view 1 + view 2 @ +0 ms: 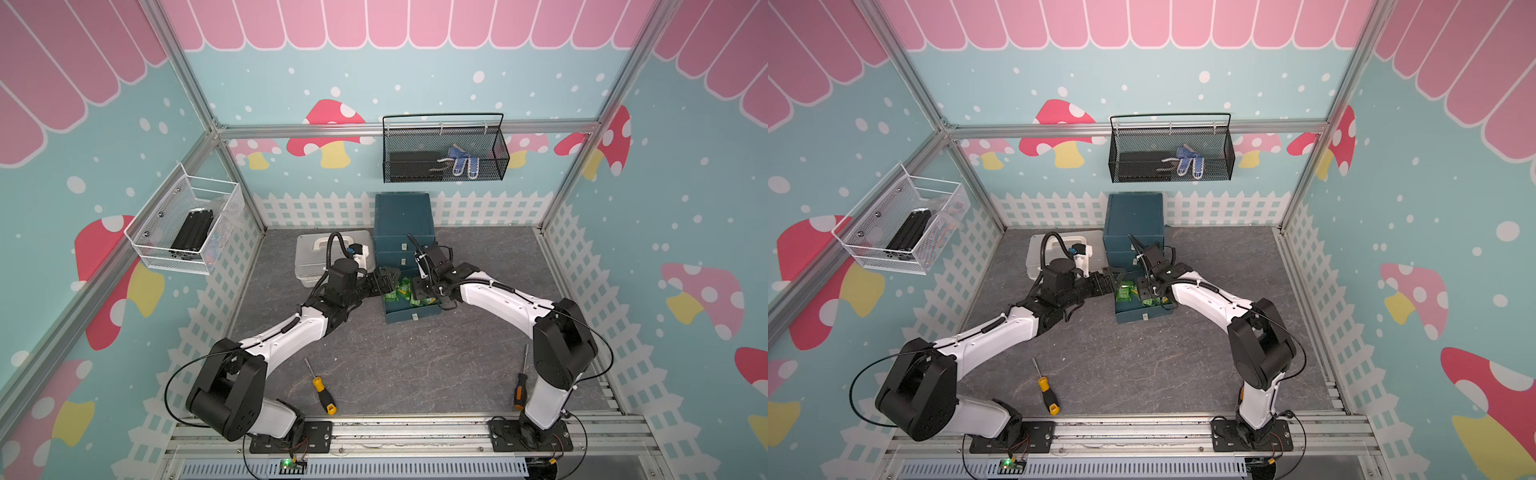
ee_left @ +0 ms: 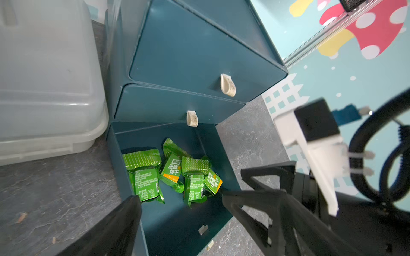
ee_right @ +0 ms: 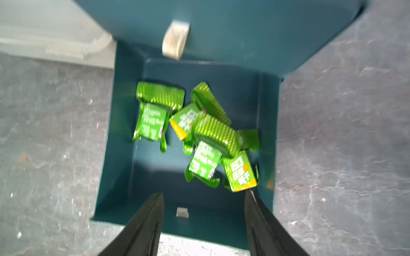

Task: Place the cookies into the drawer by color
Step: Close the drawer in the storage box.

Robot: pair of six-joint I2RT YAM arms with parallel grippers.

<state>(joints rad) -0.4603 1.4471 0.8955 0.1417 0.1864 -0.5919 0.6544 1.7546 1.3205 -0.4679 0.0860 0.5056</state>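
Right gripper [image 3: 204,195], right wrist view: fingers parted, nothing between them, poised over the near end of the open bottom drawer [image 3: 155,177]. Green cookies [image 3: 199,133] inside, four or so, heaped loosely toward the back and one side, some overlapping. Crinkled foil, white print, orange corner on two. Picture somewhat blurred.

Left gripper [image 2: 179,197], left wrist view: spread wide, empty, held above the drawer's side rim, close to the packets without touching them. Upper two drawers of the cabinet [image 2: 188,55] shut, white pull tabs showing. Grey case [image 2: 44,77] just beside the cabinet.

Both top views: grippers facing each other over the pulled-out drawer, left [image 1: 387,276] and right [image 1: 417,287], green packets [image 1: 1125,291] between them. Two screwdrivers [image 1: 324,390] on the floor, well apart from the cabinet. No loose packets seen on the floor; no orange or black ones anywhere in sight, possibly behind the shut fronts, cannot tell.

Judged step: green lot delivered to its drawer, hands free; task likely near its end. Next: raise both grippers straight up, clear of the drawer walls, without snagging foil; then, if wanted, push the front [image 1: 413,318] shut squarely. Light, slippery wrappers; easily flicked out by a passing finger.
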